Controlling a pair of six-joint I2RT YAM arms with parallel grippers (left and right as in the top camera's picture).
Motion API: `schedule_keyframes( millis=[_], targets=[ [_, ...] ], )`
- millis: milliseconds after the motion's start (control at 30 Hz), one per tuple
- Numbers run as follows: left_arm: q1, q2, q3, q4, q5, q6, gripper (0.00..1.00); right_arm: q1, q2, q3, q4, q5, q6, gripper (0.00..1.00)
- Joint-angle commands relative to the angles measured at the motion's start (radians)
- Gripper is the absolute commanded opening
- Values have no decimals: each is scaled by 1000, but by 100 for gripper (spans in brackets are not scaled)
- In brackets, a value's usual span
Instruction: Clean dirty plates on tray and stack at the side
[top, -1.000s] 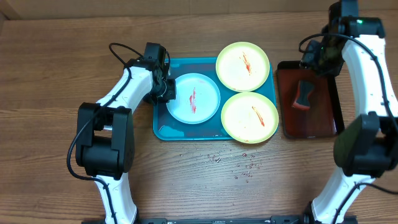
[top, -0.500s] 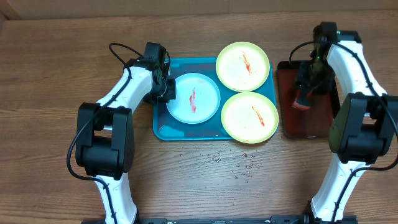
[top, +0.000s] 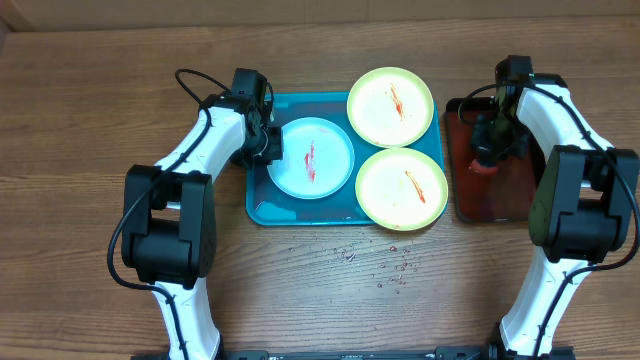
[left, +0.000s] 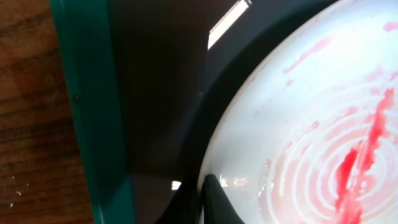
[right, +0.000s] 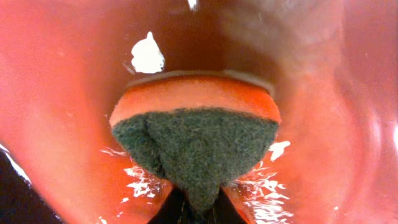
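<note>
Tabletop (top: 100, 60), blue tray (top: 262, 208) with three streaked plates (top: 325, 170), red tray (top: 500, 195) with sponge (right: 199, 143)

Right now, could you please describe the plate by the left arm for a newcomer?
Find the blue tray mid-table. The white plate lies on its left half, by the left hand. Alone of three, it has a pale blue rim; the two yellow plates have green rims.

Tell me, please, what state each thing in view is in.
white plate: sauce-streaked, in the blue tray
upper yellow plate: sauce-streaked
lower yellow plate: sauce-streaked
sponge: pinched, deformed
red tray: wet
left tool: shut on white plate's rim
right tool: shut on sponge
</note>
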Motion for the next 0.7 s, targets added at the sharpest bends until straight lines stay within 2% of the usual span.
schedule_keyframes(
  millis=[0,200,333,467,667],
  targets=[
    [0,20,2,-15,-26,-9,4,-6,-3,8,-15,10,-2,4],
    [0,20,2,-14,-25,-10,4,-6,-40,128,-134,-11,-11,4],
    [1,20,2,-15,-21,-10,4,-1,-105,225,-205,-180,-96,4],
    [1,20,2,-22,-14,-8,4,31,-176,245,-214,-397,-166,4],
    [1,20,2,-26,-13,-9,4,185,-183,244,-195,-510,-158,4]
  ],
)
